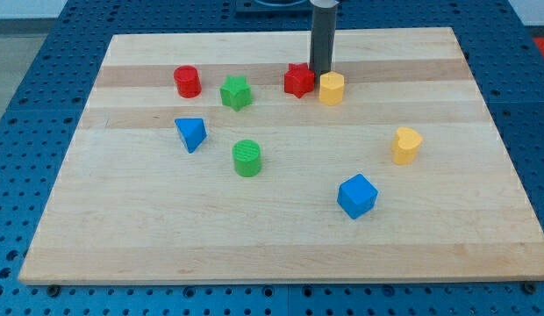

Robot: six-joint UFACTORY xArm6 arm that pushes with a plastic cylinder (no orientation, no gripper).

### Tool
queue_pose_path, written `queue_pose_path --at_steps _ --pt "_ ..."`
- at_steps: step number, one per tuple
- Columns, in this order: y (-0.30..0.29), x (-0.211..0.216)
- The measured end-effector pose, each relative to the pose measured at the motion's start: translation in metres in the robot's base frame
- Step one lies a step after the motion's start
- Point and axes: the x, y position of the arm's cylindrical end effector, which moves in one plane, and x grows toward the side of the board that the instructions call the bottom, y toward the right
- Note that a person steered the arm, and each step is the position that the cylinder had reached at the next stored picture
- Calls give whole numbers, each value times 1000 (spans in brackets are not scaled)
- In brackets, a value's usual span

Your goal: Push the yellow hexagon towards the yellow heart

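My tip point(321, 72) carries no gripper, so there is nothing to open, close or grasp with; it is a bare rod end resting at table height. It sits just above and slightly to the view's left of the hexagon point(332, 89), looking to be in contact with that block's upper-left edge, though the rod hides the exact meeting line. The red star point(298, 80) is just to the tip's left, very near it and close to the hexagon too.

The hexagon looks like a small, rigid, light block with flat sides. It should slide readily on the smooth board point(272, 237) and may spin if pressed off-centre. There is no hold to take; the useful spot is the flat face away from the heart point(407, 145), which lies well down and to the right of the tip. Pressing from the upper left, about where the tip is now, seems the right line.

No containers are in view. Farther from the tip, to its left, stand the green star point(236, 92) and red cylinder point(188, 82); lower left are the blue triangle point(191, 133) and green cylinder point(247, 158); below lies the blue cube point(357, 195).
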Motion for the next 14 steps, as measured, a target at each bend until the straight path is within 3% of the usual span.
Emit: queue_pose_path --at_steps 5,8,14 --pt "12 24" --pt "18 71" --pt "49 99"
